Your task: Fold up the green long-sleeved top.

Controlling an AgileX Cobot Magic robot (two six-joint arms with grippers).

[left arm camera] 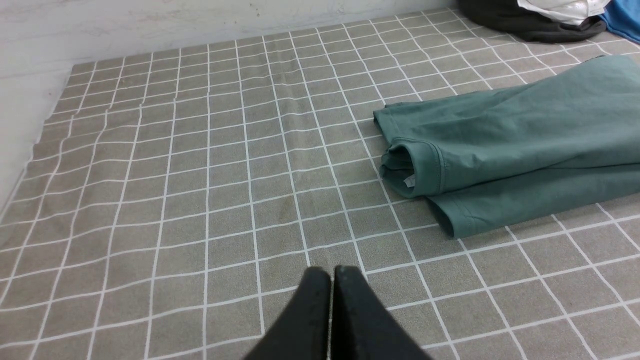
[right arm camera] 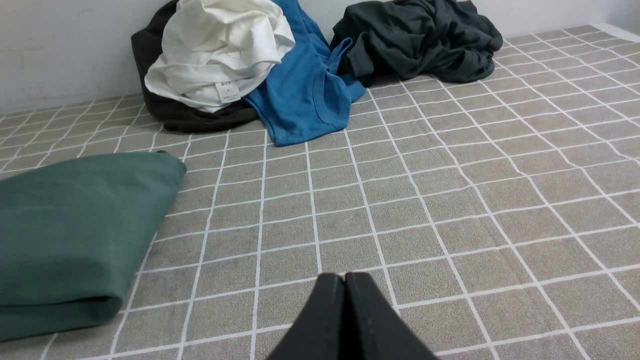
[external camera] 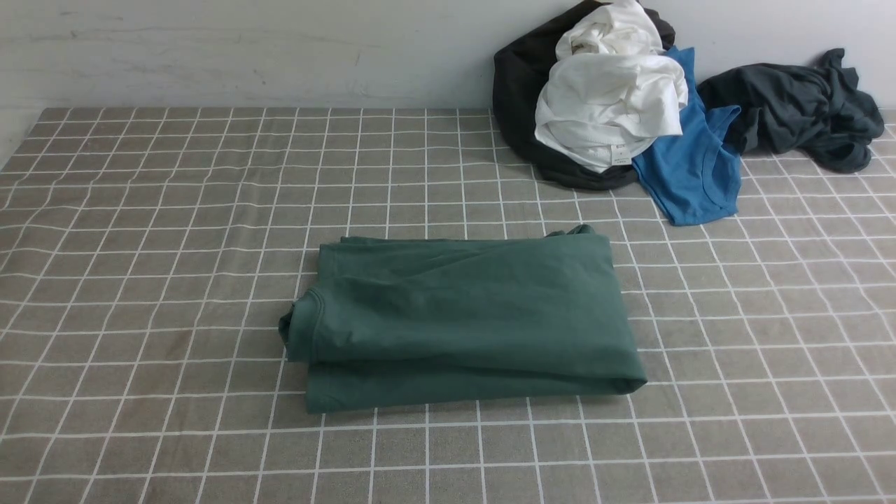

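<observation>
Both grippers closed, empty.

five garments on one checked surface: one folded green top, one white shirt, one blue shirt, one black garment, one charcoal garment. two black tools, left tool and right tool, both closed.

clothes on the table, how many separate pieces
5: folded green top mid-table; black garment, white shirt and blue shirt piled at the back right; dark grey garment beside them. More may hide underneath.
</observation>
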